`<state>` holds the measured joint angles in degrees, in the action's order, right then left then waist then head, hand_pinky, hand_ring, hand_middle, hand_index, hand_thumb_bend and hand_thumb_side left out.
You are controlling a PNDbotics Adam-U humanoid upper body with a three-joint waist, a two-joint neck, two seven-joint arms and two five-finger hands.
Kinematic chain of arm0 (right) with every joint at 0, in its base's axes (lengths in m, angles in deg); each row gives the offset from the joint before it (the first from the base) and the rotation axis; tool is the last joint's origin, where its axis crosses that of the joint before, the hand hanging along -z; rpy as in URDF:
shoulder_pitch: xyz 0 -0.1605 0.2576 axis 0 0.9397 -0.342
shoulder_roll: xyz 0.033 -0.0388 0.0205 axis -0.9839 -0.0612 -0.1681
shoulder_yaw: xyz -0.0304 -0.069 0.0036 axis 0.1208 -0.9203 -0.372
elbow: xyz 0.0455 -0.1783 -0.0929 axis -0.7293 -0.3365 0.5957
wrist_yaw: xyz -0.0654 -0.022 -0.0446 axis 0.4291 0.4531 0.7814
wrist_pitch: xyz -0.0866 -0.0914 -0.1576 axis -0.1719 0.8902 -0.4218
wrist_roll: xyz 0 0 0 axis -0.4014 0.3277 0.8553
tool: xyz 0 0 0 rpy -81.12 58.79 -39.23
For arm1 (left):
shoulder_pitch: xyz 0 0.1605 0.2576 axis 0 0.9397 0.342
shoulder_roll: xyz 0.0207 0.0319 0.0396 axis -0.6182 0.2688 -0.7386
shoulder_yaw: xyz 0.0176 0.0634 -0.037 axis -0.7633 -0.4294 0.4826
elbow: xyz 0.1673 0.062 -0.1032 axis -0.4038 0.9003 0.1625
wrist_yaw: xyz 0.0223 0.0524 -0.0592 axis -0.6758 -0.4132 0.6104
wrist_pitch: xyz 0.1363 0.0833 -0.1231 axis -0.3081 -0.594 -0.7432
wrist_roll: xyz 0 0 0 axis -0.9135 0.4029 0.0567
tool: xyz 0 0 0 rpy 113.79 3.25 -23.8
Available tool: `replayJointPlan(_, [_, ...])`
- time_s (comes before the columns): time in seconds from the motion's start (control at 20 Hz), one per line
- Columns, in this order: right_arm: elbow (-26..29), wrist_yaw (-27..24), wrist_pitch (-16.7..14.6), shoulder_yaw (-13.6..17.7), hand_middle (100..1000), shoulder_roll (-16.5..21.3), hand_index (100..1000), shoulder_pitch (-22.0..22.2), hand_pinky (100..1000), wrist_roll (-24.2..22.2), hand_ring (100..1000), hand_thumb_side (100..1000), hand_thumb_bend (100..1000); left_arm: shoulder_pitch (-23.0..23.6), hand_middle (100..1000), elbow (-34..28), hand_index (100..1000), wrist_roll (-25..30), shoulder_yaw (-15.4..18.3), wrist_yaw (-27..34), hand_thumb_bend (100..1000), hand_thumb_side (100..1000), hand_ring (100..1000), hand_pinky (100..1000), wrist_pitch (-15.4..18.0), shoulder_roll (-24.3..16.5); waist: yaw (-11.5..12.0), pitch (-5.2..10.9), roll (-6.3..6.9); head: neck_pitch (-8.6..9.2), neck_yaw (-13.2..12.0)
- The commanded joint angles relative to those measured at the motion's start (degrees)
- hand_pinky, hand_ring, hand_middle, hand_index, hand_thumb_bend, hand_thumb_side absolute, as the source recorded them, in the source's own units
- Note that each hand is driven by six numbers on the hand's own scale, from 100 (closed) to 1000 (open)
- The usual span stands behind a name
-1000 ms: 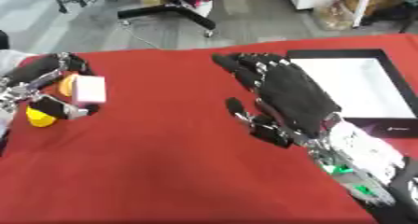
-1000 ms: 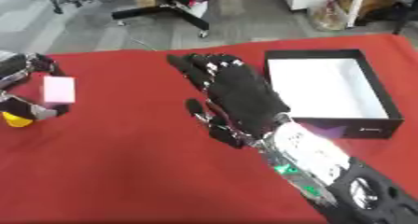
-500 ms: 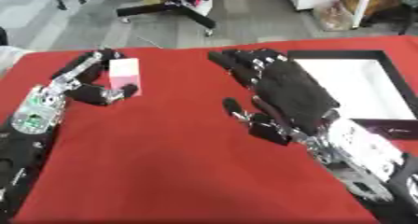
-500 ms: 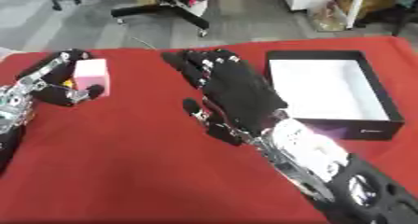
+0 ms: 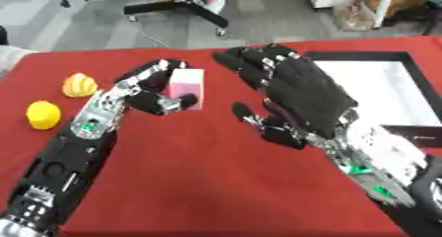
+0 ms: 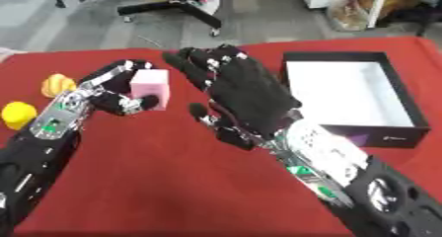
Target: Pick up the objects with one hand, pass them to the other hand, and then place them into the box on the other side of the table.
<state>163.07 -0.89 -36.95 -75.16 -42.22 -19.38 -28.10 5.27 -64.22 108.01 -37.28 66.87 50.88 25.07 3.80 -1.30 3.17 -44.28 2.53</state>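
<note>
A pink box (image 5: 185,86) is held above the red table (image 5: 190,181) by my left hand (image 5: 148,90), whose fingers and thumb curl round it. My right hand (image 5: 298,95) hovers just to the right of it, open, palm down, fingers spread toward the box; a small gap shows between them. A black box with a white inside (image 6: 349,93) lies at the right edge of the table. Two yellow objects rest at the left: a round one (image 5: 43,114) and a ridged one (image 5: 79,85).
An office chair base (image 5: 177,6) stands on the grey floor beyond the table's far edge. Red cloth covers the whole table.
My left hand has carried the pink box from the far left to the right, close to my right hand. The right hand has stayed nearly in place.
</note>
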Motion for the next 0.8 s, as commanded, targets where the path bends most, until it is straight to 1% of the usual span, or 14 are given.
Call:
replayJointPlan(0.05, [0.5,-0.3,0.0,0.1,816,0.8,969,-0.9,698,0.2,693,100,255,-1.9,455,-2.1,520,9.7,-0.7,1.6,100,330,519,715,7.9,1.0,-0.1,0.38,-0.22,0.16,0.0])
replayJointPlan(0.2, [0.5,-0.4,0.5,-0.3,815,0.6,970,-0.8,692,0.6,698,100,249,-2.2,455,-3.7,520,9.7,-1.1,3.5,100,339,519,715,6.0,1.7,-0.3,0.28,-0.19,0.16,-0.1])
replayJointPlan(0.5, [0.5,-0.4,1.0,-0.8,816,0.4,976,-0.7,682,0.9,707,100,238,-2.4,457,-6.8,522,9.7,-2.1,7.1,100,352,521,716,1.8,1.8,-0.5,0.19,-0.04,0.16,-0.1])
replayJointPlan(0.8, [0.5,-0.4,1.6,-1.1,815,0.2,982,-0.4,674,1.3,715,100,224,-2.8,457,-9.2,522,9.7,-2.4,9.8,100,368,522,716,-0.9,2.1,-0.6,0.21,-0.07,0.16,-0.2])
